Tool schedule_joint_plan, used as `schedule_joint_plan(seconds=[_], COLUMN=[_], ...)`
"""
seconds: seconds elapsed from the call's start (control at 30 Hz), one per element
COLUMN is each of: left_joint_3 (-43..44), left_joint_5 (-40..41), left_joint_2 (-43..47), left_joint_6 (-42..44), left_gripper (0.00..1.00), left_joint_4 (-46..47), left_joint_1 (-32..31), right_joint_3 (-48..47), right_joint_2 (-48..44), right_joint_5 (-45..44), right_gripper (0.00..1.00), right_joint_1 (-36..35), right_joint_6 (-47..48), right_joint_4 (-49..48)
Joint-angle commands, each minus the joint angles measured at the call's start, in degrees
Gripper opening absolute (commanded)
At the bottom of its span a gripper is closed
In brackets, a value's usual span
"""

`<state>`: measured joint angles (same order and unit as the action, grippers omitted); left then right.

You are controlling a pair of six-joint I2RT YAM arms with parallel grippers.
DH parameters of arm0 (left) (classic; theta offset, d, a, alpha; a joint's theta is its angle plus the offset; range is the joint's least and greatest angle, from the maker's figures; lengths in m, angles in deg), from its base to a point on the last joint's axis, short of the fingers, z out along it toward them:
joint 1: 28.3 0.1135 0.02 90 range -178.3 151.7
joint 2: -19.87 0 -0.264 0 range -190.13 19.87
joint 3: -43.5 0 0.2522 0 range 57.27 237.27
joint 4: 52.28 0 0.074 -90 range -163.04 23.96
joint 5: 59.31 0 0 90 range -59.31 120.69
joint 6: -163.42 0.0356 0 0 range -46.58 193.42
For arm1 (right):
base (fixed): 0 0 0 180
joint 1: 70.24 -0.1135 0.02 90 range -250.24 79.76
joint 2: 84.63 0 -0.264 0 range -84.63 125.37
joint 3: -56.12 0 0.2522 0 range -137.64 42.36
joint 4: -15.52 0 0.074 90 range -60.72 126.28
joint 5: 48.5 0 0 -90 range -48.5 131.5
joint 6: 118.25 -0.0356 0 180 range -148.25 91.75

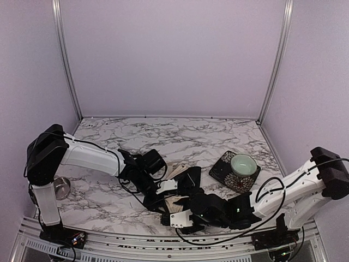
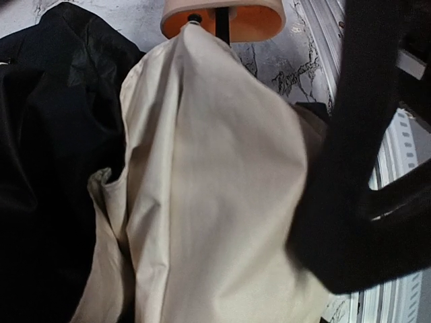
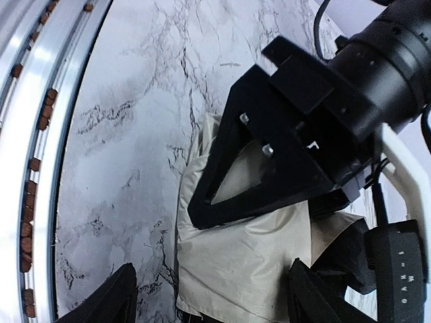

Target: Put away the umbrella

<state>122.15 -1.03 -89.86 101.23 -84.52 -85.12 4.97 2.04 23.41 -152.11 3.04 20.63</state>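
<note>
The umbrella [image 1: 175, 173] lies on the marble table [image 1: 180, 136] near its front edge, between both grippers, and its loose cloth is your risk. Pinch a single fold and the canopy will likely slide or bunch instead of gathering around the black shaft [image 2: 221, 30]. Cream fabric sags slack, with black lining spilling beside it and the tan handle [image 2: 222, 17] poking out. Your right gripper [image 3: 209, 299] stands open astride the cloth. The left gripper [image 3: 202, 212] sits over the fabric, but you cannot tell whether it has pinched it.

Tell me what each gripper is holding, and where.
Cannot be told for the left gripper, which is down on the umbrella's cream fabric. The right gripper stands open over that fabric, holding nothing.
</note>
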Motion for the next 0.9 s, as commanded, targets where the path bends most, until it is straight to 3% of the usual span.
schedule_joint_plan(seconds=[0.0,0.3,0.43,0.5,0.63,0.7,0.8,0.87], left_joint_3=[-2.46,-0.08,0.24,0.38,0.34,0.02,-3.52,-7.77], left_joint_5=[-1.37,-2.36,-3.98,-4.88,-6.82,-6.29,-3.70,-4.15], left_joint_2=[-4.58,-6.54,-6.91,-7.10,-6.19,-4.49,1.44,6.63], left_joint_6=[-1.36,-1.03,-0.91,-0.83,0.08,-1.01,-6.99,-10.36], left_gripper=[0.48,0.45,0.45,0.45,0.46,0.51,0.64,0.85], left_joint_4=[-12.49,-15.46,-15.78,-15.87,-15.83,-14.01,-3.34,6.33], left_joint_1=[-0.41,0.16,0.64,0.90,1.55,2.04,3.71,4.96], right_joint_3=[-2.92,-5.11,-6.62,-7.61,-9.71,-10.00,-11.02,-11.62], right_joint_2=[4.37,9.95,11.83,12.74,14.91,14.87,14.58,14.58], right_joint_5=[-7.42,-10.14,-7.39,-5.40,-4.04,-1.56,2.40,5.25], right_gripper=[0.74,0.74,0.67,0.60,0.32,0.26,0.18,0.14], right_joint_1=[0.83,3.65,4.38,4.66,5.64,6.40,7.26,7.69], right_joint_6=[5.11,8.32,6.87,5.74,2.89,1.27,-1.49,-3.17], right_joint_4=[-2.14,-0.19,2.88,4.28,8.67,10.93,14.71,17.14])
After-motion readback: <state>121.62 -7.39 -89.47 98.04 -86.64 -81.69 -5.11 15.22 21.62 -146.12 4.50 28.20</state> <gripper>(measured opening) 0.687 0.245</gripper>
